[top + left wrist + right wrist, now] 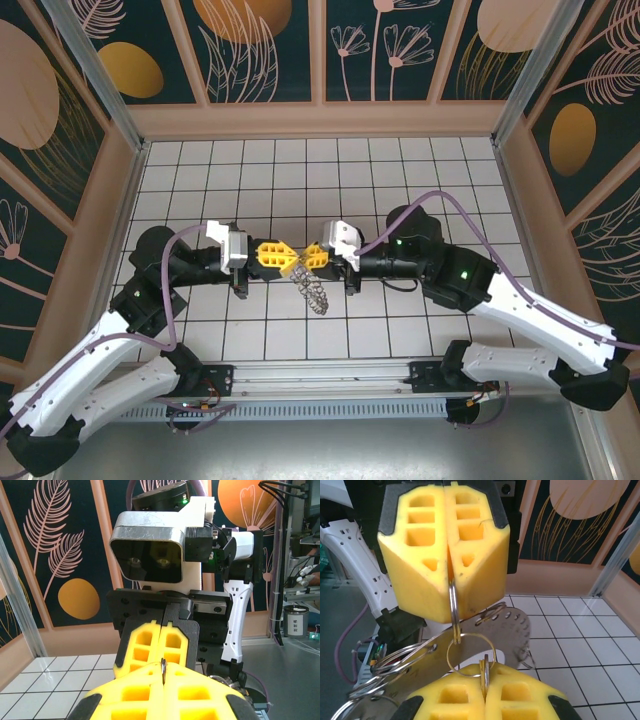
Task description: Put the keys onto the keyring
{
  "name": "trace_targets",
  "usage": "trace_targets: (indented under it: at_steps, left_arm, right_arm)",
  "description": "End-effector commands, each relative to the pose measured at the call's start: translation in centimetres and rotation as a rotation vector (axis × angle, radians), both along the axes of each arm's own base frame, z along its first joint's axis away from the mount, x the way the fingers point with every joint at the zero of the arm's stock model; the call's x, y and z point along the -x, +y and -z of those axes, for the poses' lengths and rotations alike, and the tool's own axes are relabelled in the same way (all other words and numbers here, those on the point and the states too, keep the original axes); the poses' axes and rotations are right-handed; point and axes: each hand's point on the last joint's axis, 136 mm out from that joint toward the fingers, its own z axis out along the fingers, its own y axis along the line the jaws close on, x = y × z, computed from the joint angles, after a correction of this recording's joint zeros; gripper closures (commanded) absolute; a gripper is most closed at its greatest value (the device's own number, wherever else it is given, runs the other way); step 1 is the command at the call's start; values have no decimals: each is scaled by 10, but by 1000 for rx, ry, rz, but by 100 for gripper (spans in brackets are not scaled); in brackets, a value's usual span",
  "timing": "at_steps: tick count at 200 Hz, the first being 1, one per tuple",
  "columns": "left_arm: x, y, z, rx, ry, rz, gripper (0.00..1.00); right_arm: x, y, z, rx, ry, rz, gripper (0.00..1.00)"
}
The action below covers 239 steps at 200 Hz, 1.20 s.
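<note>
1. Holds both claws tip to tip above the tiled table [400, 170].
2. Clenches left claw [451, 607] on an edge-on wire ring [453, 627].
3. Clenches right claw [484, 672] on a linked wire loop [448, 656].
4. Dangles grey keyring [313, 292] just beneath them.

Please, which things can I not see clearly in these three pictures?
Top view: the hanging metal bundle is too small to tell its parts apart.
Right wrist view: the right gripper covers the bottom of the thin ring; the other rings at lower left are cut off by the picture's edge.
Left wrist view: the left gripper hides all but a sliver of wire.
</note>
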Motion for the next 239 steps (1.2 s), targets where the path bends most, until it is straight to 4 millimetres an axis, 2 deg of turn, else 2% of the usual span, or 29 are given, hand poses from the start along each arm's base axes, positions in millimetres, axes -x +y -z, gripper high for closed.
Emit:
trace_targets:
  at_steps: [1, 88, 153, 210, 228, 239]
  left_arm:
    - [0, 3, -8, 25, -29, -18, 100]
    - [-9, -3, 7, -25, -9, -40, 100]
    - [-19, -9, 26, -87, 20, -57, 100]
    - [-24, -11, 38, -130, 32, -68, 100]
    - [-24, -10, 41, -135, 33, -75, 91]
    - [-25, -10, 42, -134, 33, -80, 79]
  right_arm:
    - [1, -8, -18, -57, -36, 22, 100]
    - [4, -12, -33, -81, -62, 19, 100]
    - [-5, -9, -30, -44, -57, 55, 100]
    - [-26, -7, -25, 9, -69, 157, 100]
    - [-32, -7, -23, 26, -70, 187, 100]
    - [-34, -6, -22, 31, -70, 194, 100]
